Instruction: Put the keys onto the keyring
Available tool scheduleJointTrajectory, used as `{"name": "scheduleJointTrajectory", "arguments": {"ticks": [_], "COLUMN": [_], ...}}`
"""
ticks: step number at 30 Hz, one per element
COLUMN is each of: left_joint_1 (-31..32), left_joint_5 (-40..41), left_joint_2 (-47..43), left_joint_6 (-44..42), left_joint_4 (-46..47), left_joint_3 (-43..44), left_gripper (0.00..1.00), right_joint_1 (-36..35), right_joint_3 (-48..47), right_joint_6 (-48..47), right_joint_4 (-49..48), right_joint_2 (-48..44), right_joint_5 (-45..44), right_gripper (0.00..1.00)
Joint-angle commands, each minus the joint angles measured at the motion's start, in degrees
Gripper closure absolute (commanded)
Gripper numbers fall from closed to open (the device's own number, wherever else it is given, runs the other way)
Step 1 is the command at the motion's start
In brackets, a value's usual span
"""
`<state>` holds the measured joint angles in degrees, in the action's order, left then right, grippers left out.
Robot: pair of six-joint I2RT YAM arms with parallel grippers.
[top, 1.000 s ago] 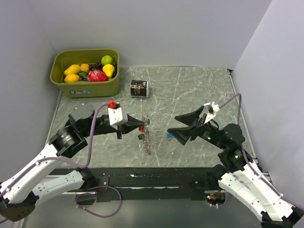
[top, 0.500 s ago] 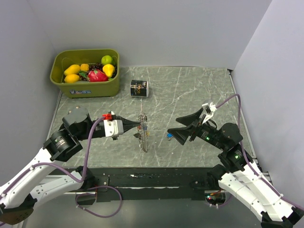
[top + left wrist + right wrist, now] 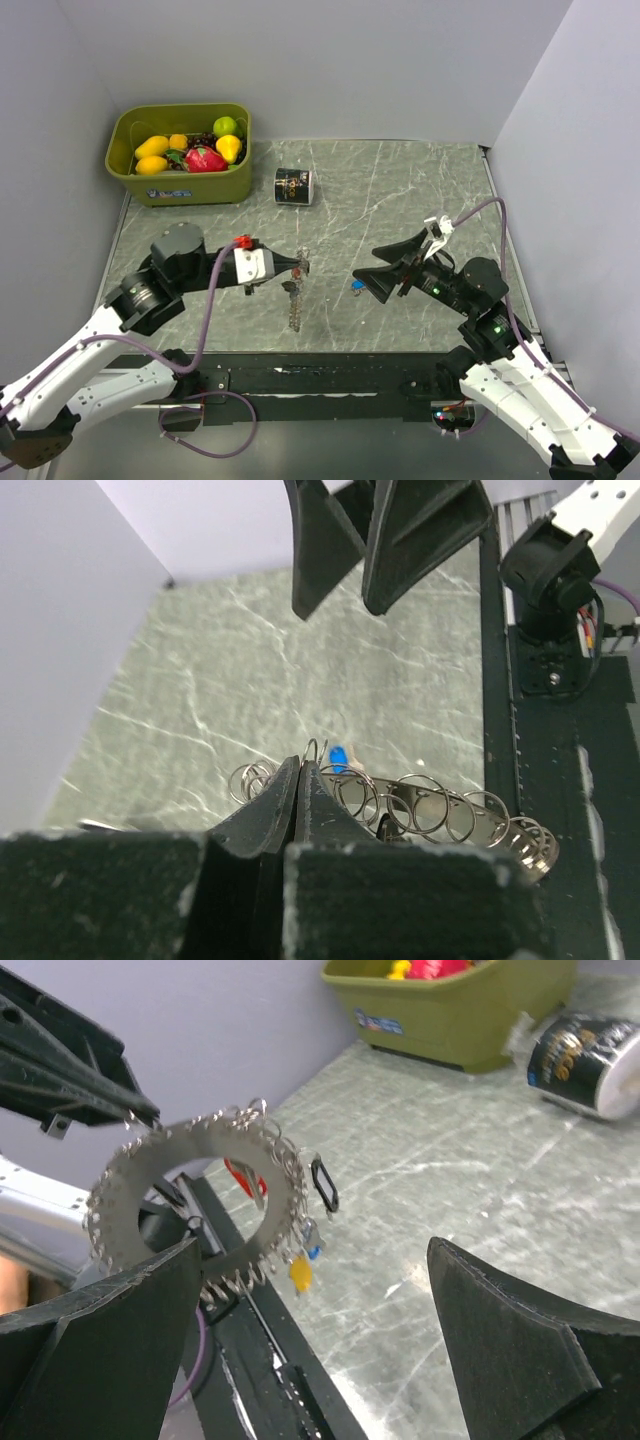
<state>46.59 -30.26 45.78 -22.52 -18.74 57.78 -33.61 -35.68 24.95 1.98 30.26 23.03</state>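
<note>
**Top external view**
- left gripper (image 3: 299, 265): left of centre, its fingers pressed together on the top edge of the keyring.
- keyring (image 3: 294, 296): flat grey metal ring fringed with small wire loops. It is seen edge-on here, hanging below the left fingertips at mid-frame.
- right gripper (image 3: 363, 262): right of centre, fingers spread wide and holding nothing. It points toward the keyring and is apart from it.
- blue-headed key (image 3: 356, 286): small, lying on the grey marbled tabletop (image 3: 420, 180) just beside the right gripper's lower fingertip.
- olive-green plastic bin (image 3: 190, 186): upper left, holding yellow, red and green toy fruit (image 3: 205, 158).
- black labelled can (image 3: 293, 186): on its side, just right of the bin.

**Left wrist view**
- The two black fingers (image 3: 265, 815) meet at lower centre, clamped on the keyring.
- The wire loops (image 3: 430, 815) of the keyring fan out to the right of the fingers.
- The blue-headed key (image 3: 338, 757) shows just beyond the fingertips.
- The right gripper's fingers (image 3: 420, 540) hang in at the top edge with a gap between them.

**Right wrist view**
- The keyring (image 3: 150, 1175) stands face-on and upright, left of centre, with a round hole through its middle.
- The left gripper pinches it at its upper left edge.
- Small red, yellow and blue pieces and a black oval loop show at its right and lower edge. Whether all of them hang from it cannot be told.
- The right gripper's own fingers (image 3: 110, 1360) fill the lower left and lower right corners, wide apart.
- The bin is at the top of the frame and the can at upper right.
</note>
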Motion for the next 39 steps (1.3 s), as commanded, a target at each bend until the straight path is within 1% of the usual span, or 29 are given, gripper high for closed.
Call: {"name": "scheduleJointTrajectory", "arguments": {"ticks": [1, 2, 4, 6, 10, 15, 20, 23, 26, 28, 30, 32, 33, 35, 37, 39], "left_joint_1": [0.2, 0.2, 0.2, 0.2, 0.2, 0.2, 0.2, 0.2, 0.1, 0.2, 0.1, 0.2, 0.2, 0.2, 0.2, 0.2], "left_joint_5": [0.4, 0.3, -1.2, -2.5, -5.5, -5.9, -5.6, -5.8, -4.4, -1.8, -0.1, 2.5, 3.5, 6.0, 6.9, 8.9], "left_joint_2": [1.9, 2.8, 3.7, 4.6, 5.7, 6.0, 5.4, 4.1, 1.6, -1.5, -4.0, -7.9, -9.0, -11.8, -13.6, -14.4], "left_joint_6": [4.0, 6.0, 7.4, 9.9, 15.6, 17.6, 17.6, 19.7, 22.8, 27.4, 29.9, 33.8, 35.4, 39.8, 42.5, 43.2], "left_joint_4": [3.0, 3.0, 3.4, 5.4, 10.6, 13.5, 12.9, 13.4, 15.0, 16.7, 18.4, 22.9, 24.1, 26.1, 26.2, 23.4], "left_joint_3": [-0.2, -0.6, -2.1, -3.6, -8.2, -10.7, -12.1, -13.0, -14.4, -15.9, -18.6, -20.9, -23.3, -25.0, -27.1, -27.3], "left_gripper": [0.99, 0.99, 0.99, 0.99, 0.99, 0.99, 0.99, 0.99, 0.99, 0.99, 0.99, 0.99, 0.99, 0.99, 0.99, 0.99], "right_joint_1": [-0.2, -0.2, -0.2, -0.1, -0.1, -0.2, -0.1, -0.2, -0.1, -0.2, -0.3, -0.8, -0.8, -1.0, -1.2, -1.2], "right_joint_3": [-2.1, -2.7, -3.4, -3.9, -3.1, -1.8, -1.0, -0.2, 0.5, 1.6, 2.8, 5.9, 7.1, 10.7, 13.1, 13.8], "right_joint_6": [0.5, 1.3, 1.8, 2.3, 2.9, 3.0, 3.0, 3.1, 3.1, 3.5, 4.1, 5.0, 5.5, 7.0, 8.7, 9.6], "right_joint_4": [5.0, 6.6, 9.0, 11.6, 12.6, 13.6, 15.2, 15.9, 16.7, 17.4, 17.8, 17.4, 17.1, 16.1, 16.0, 17.1], "right_joint_2": [1.5, 1.9, 3.5, 4.9, 6.0, 7.0, 8.3, 9.7, 10.6, 10.9, 10.4, 8.5, 7.5, 4.1, 2.2, 0.2], "right_joint_5": [-7.3, -8.8, -12.0, -13.1, -14.1, -15.2, -15.5, -14.9, -13.8, -12.5, -11.8, -11.7, -11.8, -12.5, -13.7, -14.8], "right_gripper": [0.0, 0.0, 0.0, 0.0, 0.0, 0.0, 0.0, 0.0, 0.0, 0.0, 0.0, 0.01, 0.0, 0.0, 0.01, 0.02]}}
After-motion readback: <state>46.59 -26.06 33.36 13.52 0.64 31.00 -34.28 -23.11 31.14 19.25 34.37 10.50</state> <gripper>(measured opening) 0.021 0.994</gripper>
